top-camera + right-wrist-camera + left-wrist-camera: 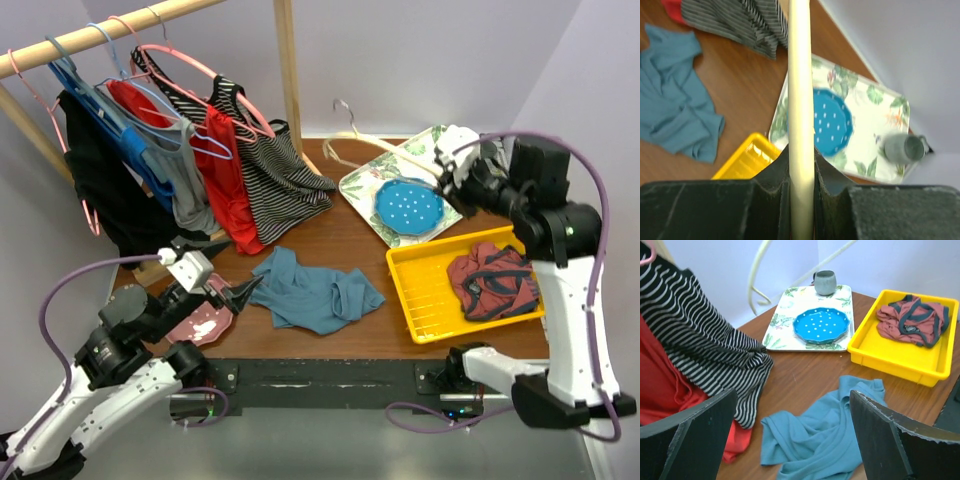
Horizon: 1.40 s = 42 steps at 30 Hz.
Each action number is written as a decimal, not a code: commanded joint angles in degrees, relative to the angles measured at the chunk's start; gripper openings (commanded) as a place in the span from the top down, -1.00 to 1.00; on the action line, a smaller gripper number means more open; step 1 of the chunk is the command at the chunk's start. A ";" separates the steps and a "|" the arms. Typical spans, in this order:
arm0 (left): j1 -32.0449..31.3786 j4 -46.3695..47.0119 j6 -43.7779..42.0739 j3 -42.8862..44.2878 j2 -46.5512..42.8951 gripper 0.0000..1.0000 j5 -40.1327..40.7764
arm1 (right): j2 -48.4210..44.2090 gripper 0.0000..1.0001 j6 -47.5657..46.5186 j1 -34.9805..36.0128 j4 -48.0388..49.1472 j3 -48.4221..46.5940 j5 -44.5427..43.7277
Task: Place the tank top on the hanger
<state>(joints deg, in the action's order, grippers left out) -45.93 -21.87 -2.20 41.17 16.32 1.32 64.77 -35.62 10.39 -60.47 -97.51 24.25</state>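
Cream is the colour of the hanger (801, 75), and the right jaws are clamped tight on one of its thin arms, which runs straight up the middle of the right wrist view. In the overhead view the right arm reaches over the upper right of the desk (330, 240), holding the hanger lifted, its hook toward the upper centre. The left jaws stand wide apart with nothing between them, at the lower left of the desk, facing the tank top (315, 292). That teal tank top lies crumpled on the wood near the lower centre, just beside the left jaws and well apart from the hanger. Right of it, a yellow basket (420, 290) holds a dark red garment (490, 280). Above that, a floral tray (360, 183) carries a blue dotted plate (410, 205) and a grey cup (825, 282). A striped top (275, 170) and a red top (225, 180) hang from a wooden rail (100, 35) at the upper left
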 commanded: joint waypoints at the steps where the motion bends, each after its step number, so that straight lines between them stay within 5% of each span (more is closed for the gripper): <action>1: -0.03 5.69 -7.81 -2.14 0.12 -1.00 -5.09 | -7.02 1.00 -9.00 -0.55 -9.02 4.78 2.28; 9: -0.03 9.12 -13.44 -4.51 6.35 -1.00 -15.55 | -9.76 1.00 -20.89 -0.55 -20.48 7.51 17.40; 17: -0.04 12.99 -14.94 -6.45 8.21 -0.98 -17.67 | -5.89 1.00 -31.79 -0.46 -24.96 12.17 31.90; 36: -0.03 13.96 -16.26 -7.77 11.37 -0.55 -17.14 | -4.57 1.00 -35.05 3.67 -24.96 17.36 36.04; 39: -0.03 12.73 -15.91 -7.16 11.54 -0.30 -18.19 | -4.48 1.00 -35.14 3.84 -24.96 17.36 36.04; 42: -0.03 10.62 -15.12 -6.54 11.55 0.45 -18.90 | -4.04 1.00 -35.31 3.93 -24.96 17.27 36.04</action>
<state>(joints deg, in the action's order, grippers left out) -45.93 -11.62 -17.34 33.21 27.81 -16.40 61.21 -69.67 13.93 -78.46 -80.01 56.51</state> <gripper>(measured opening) 0.462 0.153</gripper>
